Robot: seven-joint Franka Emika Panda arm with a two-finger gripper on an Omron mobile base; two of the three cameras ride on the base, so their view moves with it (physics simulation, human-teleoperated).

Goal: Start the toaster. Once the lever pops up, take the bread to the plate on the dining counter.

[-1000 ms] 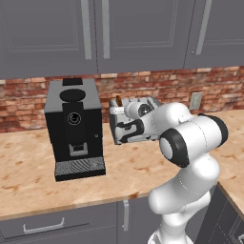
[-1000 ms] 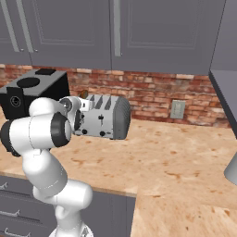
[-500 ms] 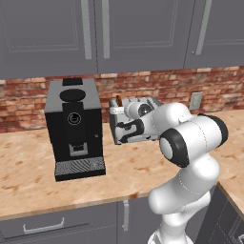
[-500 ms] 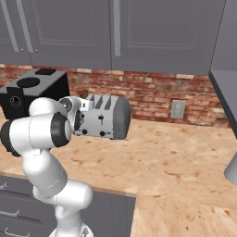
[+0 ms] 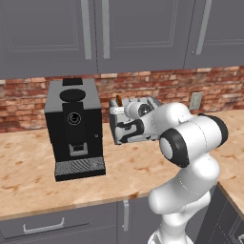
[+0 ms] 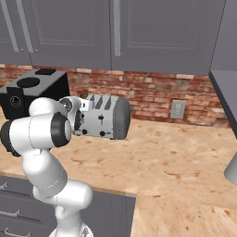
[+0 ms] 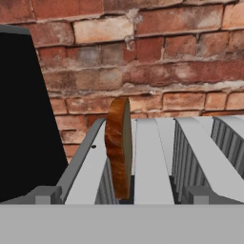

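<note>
The silver-grey toaster (image 5: 121, 125) (image 6: 105, 116) stands on the wall counter against the brick wall, largely covered by my arm in the left base view. The bread (image 7: 118, 145) (image 5: 118, 101) (image 6: 83, 94), a tan slice with brown crust, stands upright in the toaster's (image 7: 150, 157) leftmost slot, its top sticking out. My gripper (image 5: 126, 127) hangs at the toaster's front face, jaws wide apart with nothing between them; the hand view looks along the toaster's top over the slots. The plate and the dining counter are out of view.
A tall black coffee machine (image 5: 74, 125) (image 6: 31, 90) (image 7: 26, 114) stands just left of the toaster. Grey wall cabinets (image 5: 138, 33) hang overhead. A wall outlet (image 5: 195, 100) (image 6: 177, 109) sits right of the toaster. Bare wood-look counter (image 6: 176, 157) spreads to the right.
</note>
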